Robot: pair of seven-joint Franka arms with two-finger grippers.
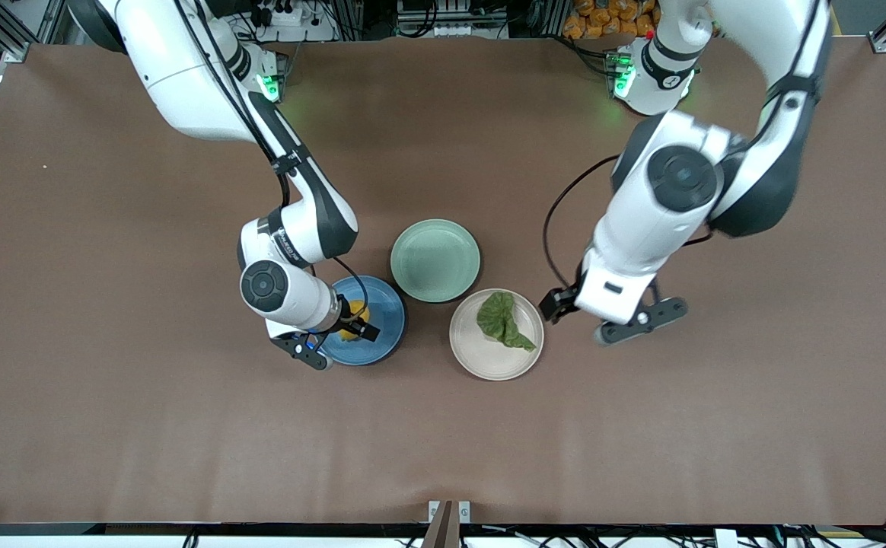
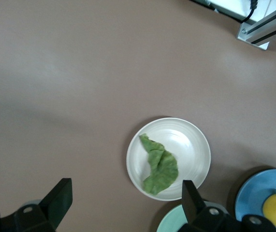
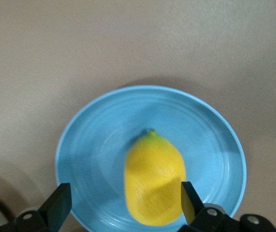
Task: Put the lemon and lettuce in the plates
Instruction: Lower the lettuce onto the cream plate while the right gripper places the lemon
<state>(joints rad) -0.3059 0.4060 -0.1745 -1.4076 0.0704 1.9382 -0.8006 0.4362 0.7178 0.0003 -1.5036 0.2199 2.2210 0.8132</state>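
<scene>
Our right gripper hangs over the blue plate with its fingers spread wide, and they touch nothing. We see the lemon lying in this plate, apart from both fingers. Our left gripper is also spread, above the table beside the beige plate. The lettuce lies in that plate. A pale green plate stands near both.
</scene>
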